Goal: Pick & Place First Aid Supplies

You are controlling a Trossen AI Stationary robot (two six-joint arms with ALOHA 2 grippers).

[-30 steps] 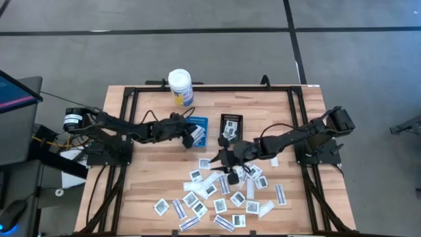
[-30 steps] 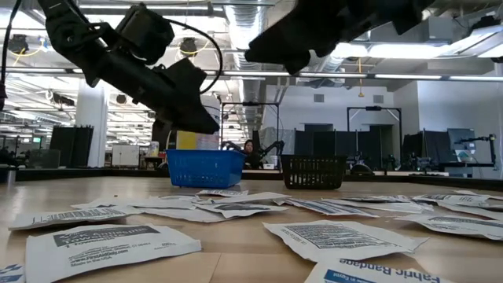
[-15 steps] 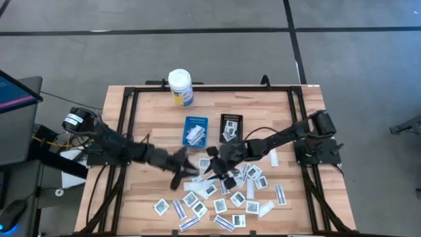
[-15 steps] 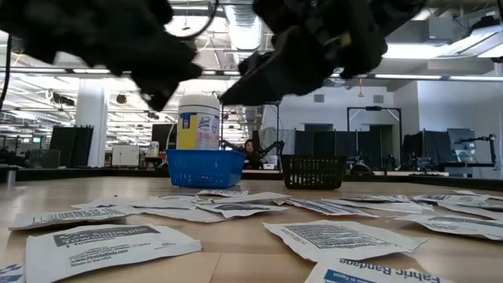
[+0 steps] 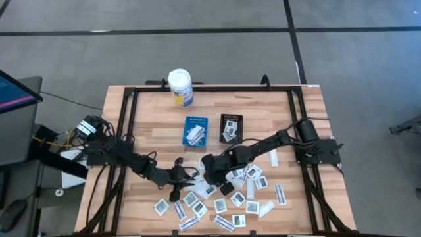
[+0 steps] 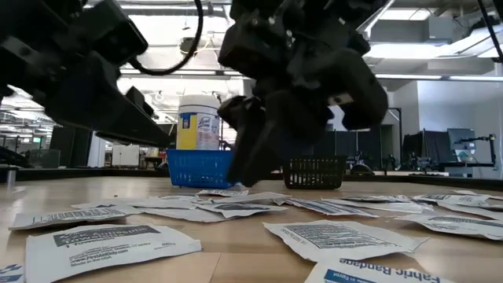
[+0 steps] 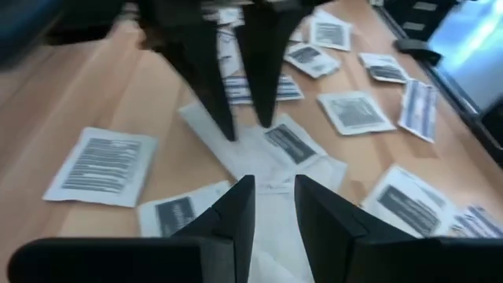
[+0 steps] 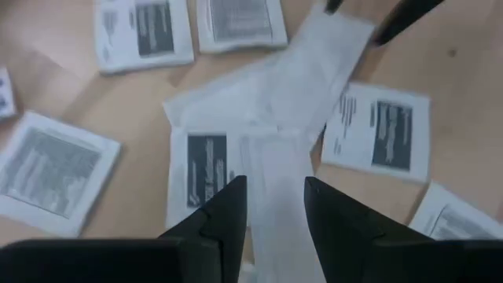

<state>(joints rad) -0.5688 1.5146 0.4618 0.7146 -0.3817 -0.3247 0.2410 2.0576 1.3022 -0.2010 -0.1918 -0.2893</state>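
Note:
Several small white paper packets [image 5: 231, 201] lie flat and overlapping on the near middle of the wooden table. My left gripper [image 5: 179, 183] comes in from the left and my right gripper [image 5: 209, 175] from the right. They face each other low over the left side of the pile. Both are open. The left wrist view shows my left gripper [image 7: 271, 196] over a heap of overlapping packets [image 7: 275, 149], with the right gripper's fingers beyond. My right gripper [image 8: 273, 196] stands over a narrow white strip packet [image 8: 271, 161] on others.
A blue tray [image 5: 195, 123] and a black tray [image 5: 231, 120], each with white packets in it, sit at the table's middle. A white bottle with a yellow label [image 5: 180, 87] stands near the far edge. Black frame rails run along the table's sides. Bare wood lies left of the pile.
My left gripper has swung from over the blue tray toward the near edge and come down to the pile; white packets now show in that tray. My right gripper has moved toward the table's left and near edge and dropped low over the same packets.

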